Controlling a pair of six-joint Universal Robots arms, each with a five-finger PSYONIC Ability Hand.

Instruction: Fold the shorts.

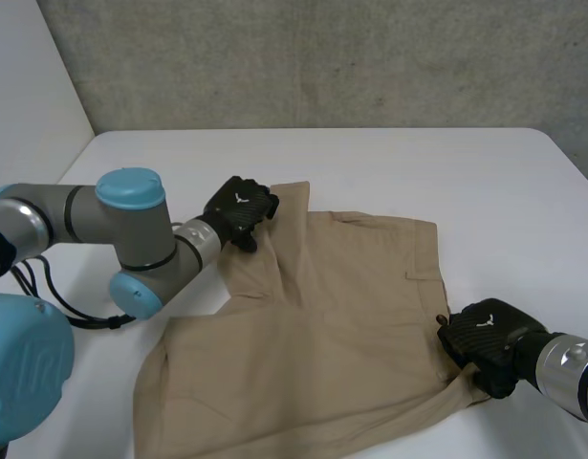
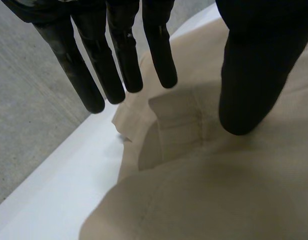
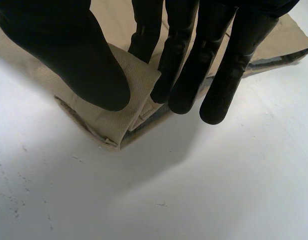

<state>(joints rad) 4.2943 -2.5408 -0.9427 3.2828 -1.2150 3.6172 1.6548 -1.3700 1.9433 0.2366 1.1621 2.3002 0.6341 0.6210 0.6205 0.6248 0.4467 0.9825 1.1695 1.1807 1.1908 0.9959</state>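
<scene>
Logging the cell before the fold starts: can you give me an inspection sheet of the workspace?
surface: white table
job's things: tan shorts spread out, not yet folded
clutter: nothing seen
robot hands: left robot hand open at the shorts' far corner, thumb on the cloth; right robot hand pinching a near corner between thumb and fingers
cables: black ones hanging from the left robot arm
surroundings: grey wall behind the table
</scene>
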